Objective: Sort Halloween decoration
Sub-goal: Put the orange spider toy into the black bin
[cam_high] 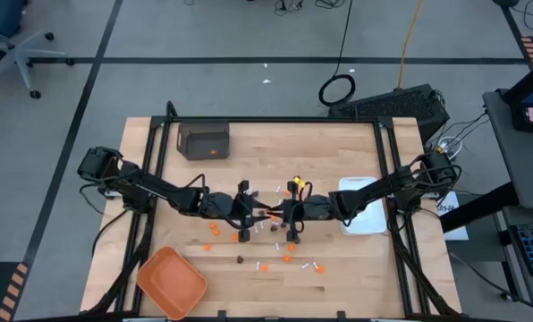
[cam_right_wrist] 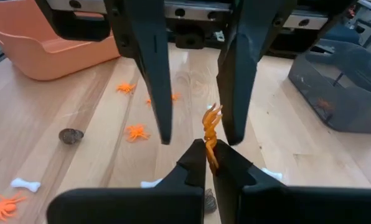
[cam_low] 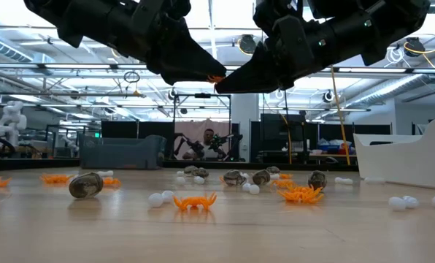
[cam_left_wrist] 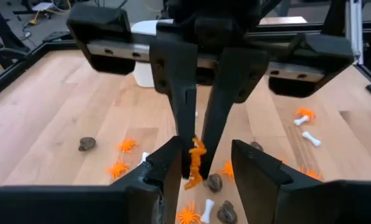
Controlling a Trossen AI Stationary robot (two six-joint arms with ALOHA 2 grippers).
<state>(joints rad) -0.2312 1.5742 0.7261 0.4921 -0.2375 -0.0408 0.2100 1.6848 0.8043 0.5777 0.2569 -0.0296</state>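
High over the middle of the table my two grippers meet tip to tip. My right gripper [cam_right_wrist: 208, 150] is shut on a small orange piece [cam_right_wrist: 211, 124] of the Halloween decoration. My left gripper [cam_left_wrist: 207, 149] is open, with one finger on each side of that piece [cam_left_wrist: 195, 160] and a gap showing on both sides. Many more pieces lie scattered on the wood below: orange bits [cam_low: 195, 201], dark brown bits [cam_low: 85, 185] and small white sticks [cam_left_wrist: 307, 138]. My right gripper pinches one end of the orange piece [cam_right_wrist: 210, 144] between its two fingertips. The fingers come from the table's right, nearly level. The rest of the piece sticks out beyond the tips, lifted well clear of the table [cam_low: 216, 77].
A dark grey bin [cam_high: 204, 140] stands at the far left of the table. An orange tray [cam_high: 171, 282] sits at the near left corner. A white dish [cam_high: 367, 219] lies on the right, under my right arm.
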